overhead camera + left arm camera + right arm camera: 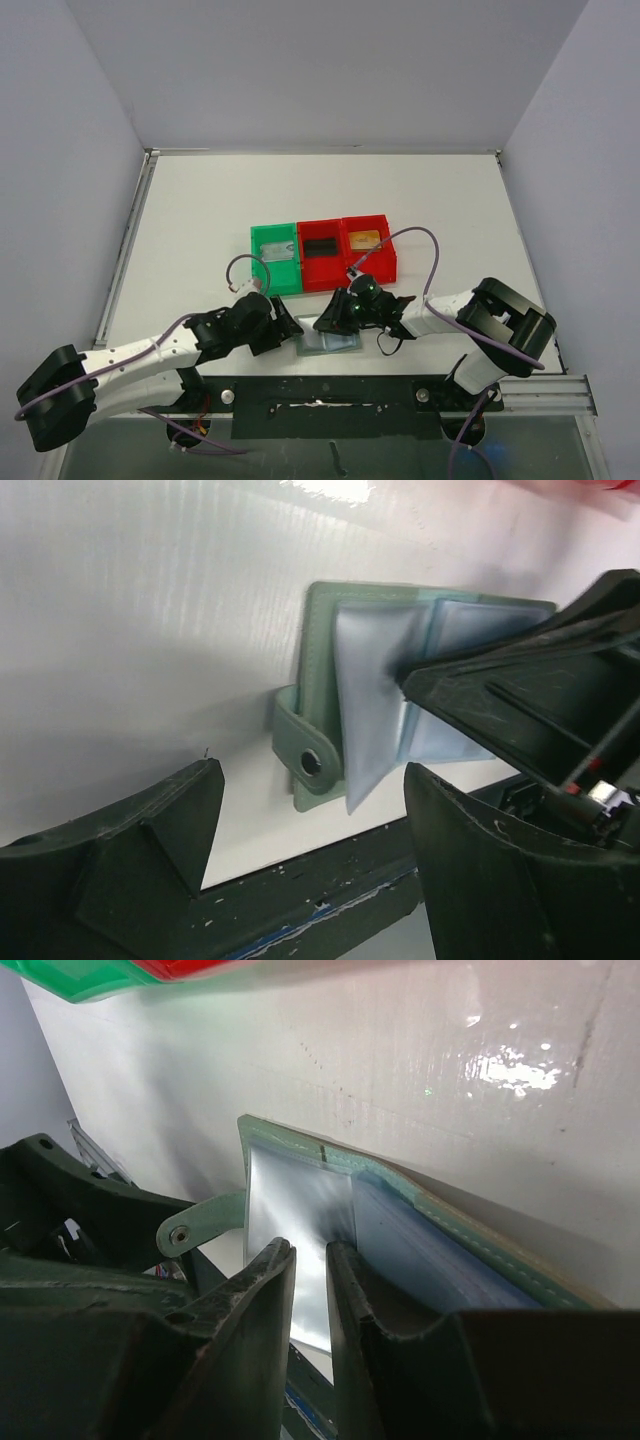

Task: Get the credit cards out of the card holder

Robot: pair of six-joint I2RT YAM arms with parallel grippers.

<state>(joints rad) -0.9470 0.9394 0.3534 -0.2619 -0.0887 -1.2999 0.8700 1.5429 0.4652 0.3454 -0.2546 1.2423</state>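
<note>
Pinching a credit card [298,1195] at the open card holder [430,1200].
The right claw [310,1252] is pressed nearly together on the pale card, which is tilted up out of the grey-green holder. The left claw [312,775] is spread wide near the holder's snap tab [300,742]. The holder is laid open on the white table [140,630], by its front edge, near the green bin [275,258] and red bins [322,252].

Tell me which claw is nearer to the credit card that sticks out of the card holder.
Right. The right claw pinches the credit card; the left claw stands open at the left side of the card holder, not touching the card.
</note>
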